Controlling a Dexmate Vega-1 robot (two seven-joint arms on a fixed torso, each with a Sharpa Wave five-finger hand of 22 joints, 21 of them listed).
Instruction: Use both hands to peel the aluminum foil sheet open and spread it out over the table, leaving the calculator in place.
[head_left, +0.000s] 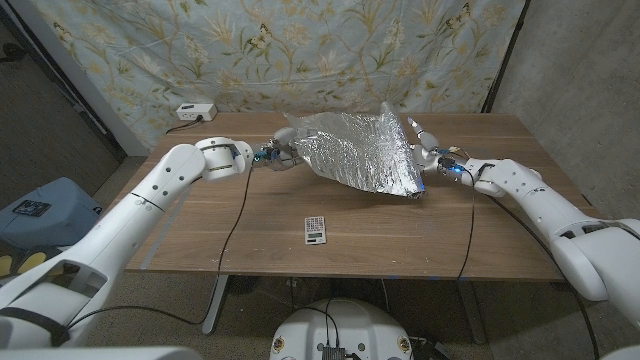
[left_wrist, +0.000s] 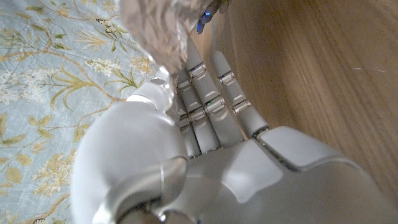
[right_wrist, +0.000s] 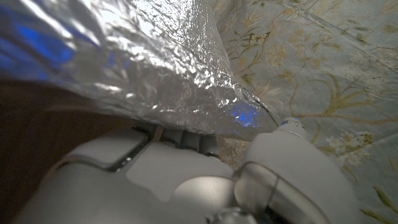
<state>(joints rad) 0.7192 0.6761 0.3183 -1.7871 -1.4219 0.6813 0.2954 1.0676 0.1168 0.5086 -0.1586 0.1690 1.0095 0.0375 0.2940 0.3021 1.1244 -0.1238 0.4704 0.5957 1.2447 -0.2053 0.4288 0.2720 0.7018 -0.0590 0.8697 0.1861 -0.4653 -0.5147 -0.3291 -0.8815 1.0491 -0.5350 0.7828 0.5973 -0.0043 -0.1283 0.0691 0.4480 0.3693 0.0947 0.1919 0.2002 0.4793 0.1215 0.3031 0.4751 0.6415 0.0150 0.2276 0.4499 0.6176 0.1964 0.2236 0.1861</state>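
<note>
One high camera over the table, two close ones at the wrists.
The head view looks down from above the near edge, facing the floral curtain (head_left: 300, 50) behind; it takes in the whole table (head_left: 250, 225), both arms and the foil (head_left: 360, 150) from some way off. The left wrist view sits just behind the left hand (left_wrist: 211, 124), looking along its fingers, very near, with wood on one side and curtain on the other. The right wrist view looks over the right hand (right_wrist: 186, 168), hard against the foil's underside, dim and probably tilted. All three share the foil and the curtain; the head view also shows both hands.
</note>
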